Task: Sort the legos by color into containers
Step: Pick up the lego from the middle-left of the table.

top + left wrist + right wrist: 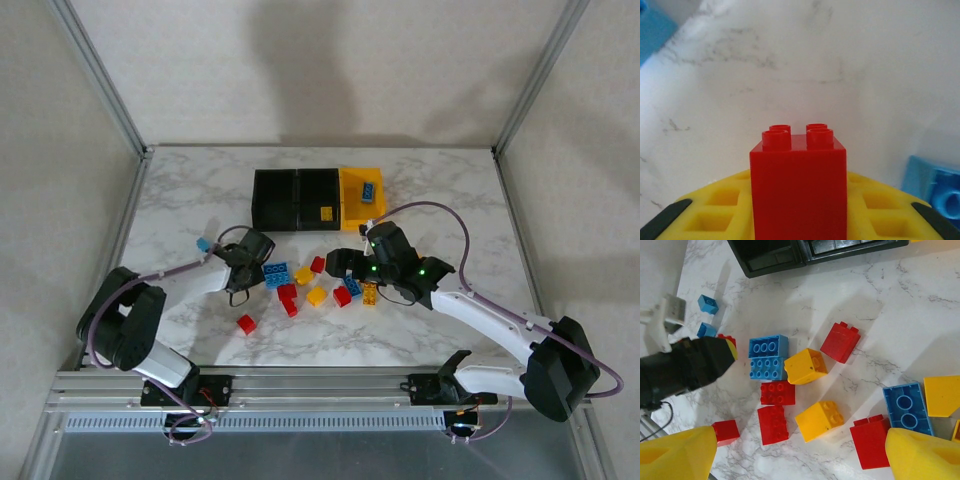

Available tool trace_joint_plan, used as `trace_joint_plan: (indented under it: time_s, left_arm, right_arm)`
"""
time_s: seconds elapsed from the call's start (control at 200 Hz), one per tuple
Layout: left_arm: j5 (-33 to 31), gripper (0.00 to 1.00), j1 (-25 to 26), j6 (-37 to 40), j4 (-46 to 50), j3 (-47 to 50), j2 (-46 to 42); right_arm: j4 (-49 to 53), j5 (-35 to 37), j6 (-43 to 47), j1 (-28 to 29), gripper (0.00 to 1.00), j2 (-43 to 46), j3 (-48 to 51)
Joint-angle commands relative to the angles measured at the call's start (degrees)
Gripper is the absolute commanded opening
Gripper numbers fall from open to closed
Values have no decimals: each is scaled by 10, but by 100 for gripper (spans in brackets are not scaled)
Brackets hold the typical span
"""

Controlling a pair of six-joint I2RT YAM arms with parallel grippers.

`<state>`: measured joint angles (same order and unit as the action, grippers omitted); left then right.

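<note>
My left gripper point(250, 262) is shut on a red lego point(797, 185), which stands studs-out between its yellow fingers point(715, 210) just above the marble. My right gripper point(345, 265) hangs open over the pile, with its yellow fingertips point(675, 455) far apart and nothing between them. Below it lie a yellow lego point(820, 420), red legos point(772, 424) and a blue plate point(768, 357). The containers point(275, 198) stand in a row at the back: two black, one yellow-orange point(350, 205) holding a blue lego point(370, 190). A yellow lego point(326, 212) lies in the middle black bin.
Loose legos lie apart from the pile: a red one point(246, 323) near the front left and a small blue one point(204, 243) left of my left gripper. The left arm's black body point(685, 370) reaches into the right wrist view. Metal frame posts point(100, 75) flank the table.
</note>
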<state>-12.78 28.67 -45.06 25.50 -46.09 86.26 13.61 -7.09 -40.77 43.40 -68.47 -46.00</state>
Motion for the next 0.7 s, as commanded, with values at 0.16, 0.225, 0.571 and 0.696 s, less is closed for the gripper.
trace_joint_plan:
  time_s: [0.16,0.225,0.571,0.696]
  left_arm:
    - [1,27,-5,44,30,-137,1]
    - [6,27,-5,55,33,-180,24]
    - [19,27,-15,105,59,-385,185]
    - [30,27,-28,114,60,-421,228]
  right_arm:
    - [16,28,18,5,88,25,-19]
    - [18,31,16,5,88,26,-21]
    - [19,40,-3,5,88,46,-5]
    - [24,46,-8,5,88,56,1]
